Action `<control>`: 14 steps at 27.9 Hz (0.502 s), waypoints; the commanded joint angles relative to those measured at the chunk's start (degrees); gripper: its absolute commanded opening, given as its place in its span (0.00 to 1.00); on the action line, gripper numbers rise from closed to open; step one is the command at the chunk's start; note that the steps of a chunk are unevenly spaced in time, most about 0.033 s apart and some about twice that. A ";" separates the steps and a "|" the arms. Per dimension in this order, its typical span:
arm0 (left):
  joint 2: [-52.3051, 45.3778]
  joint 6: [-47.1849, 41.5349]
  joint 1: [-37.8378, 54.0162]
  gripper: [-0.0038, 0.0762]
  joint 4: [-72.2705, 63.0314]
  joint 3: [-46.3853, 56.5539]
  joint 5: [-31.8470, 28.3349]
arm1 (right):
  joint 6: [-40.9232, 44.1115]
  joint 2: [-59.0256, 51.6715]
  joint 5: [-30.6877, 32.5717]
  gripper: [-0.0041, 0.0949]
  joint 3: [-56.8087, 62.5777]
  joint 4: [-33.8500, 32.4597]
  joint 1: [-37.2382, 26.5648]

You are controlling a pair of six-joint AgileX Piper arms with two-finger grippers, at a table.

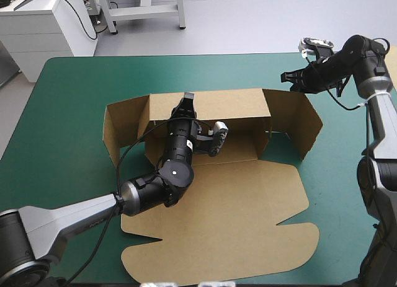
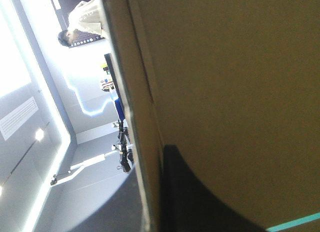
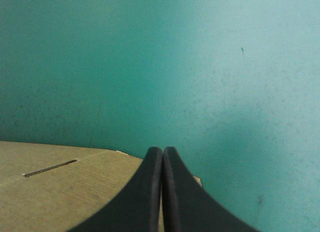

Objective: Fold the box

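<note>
The brown box (image 1: 236,194) lies mid-table with its back wall (image 1: 229,104) and two side flaps raised and its lid flat toward the front. My left gripper (image 1: 187,100) reaches over the box floor to the back wall's top edge and is shut on the box. In the left wrist view (image 2: 161,152) the board (image 2: 235,81) fills the right part of the frame, with one black finger (image 2: 200,197) pressed to its face and the other hidden. My right gripper (image 1: 290,76) hovers beyond the right flap (image 1: 307,123), shut and holding nothing (image 3: 162,157). A slotted corner of board (image 3: 60,192) lies just beneath it.
Bare teal-green cover (image 1: 68,113) surrounds the box on the left, at the back and on the right (image 3: 225,66). The lid's front edge nearly reaches the table's front edge. A white cabinet (image 1: 37,26) stands beyond the far left corner.
</note>
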 commanded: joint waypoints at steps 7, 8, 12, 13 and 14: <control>-2.33 -5.46 2.38 0.04 5.96 -1.83 2.83 | -1.13 -4.39 1.60 0.02 -1.77 1.48 -2.44; -2.33 -6.04 2.38 0.04 5.96 -1.83 2.84 | -1.13 -4.39 1.60 0.02 -1.77 1.48 -2.44; -2.33 -8.82 2.38 0.04 5.96 -1.83 2.74 | -1.13 -4.28 0.37 0.02 -1.77 3.54 -2.44; -2.33 -8.92 2.38 0.04 5.96 -1.83 2.84 | -1.35 -3.77 -1.66 0.02 -1.77 5.80 -2.44; -2.33 -8.92 2.38 0.04 5.96 -1.83 2.82 | -1.35 -3.43 -2.56 0.02 -1.77 6.54 -2.44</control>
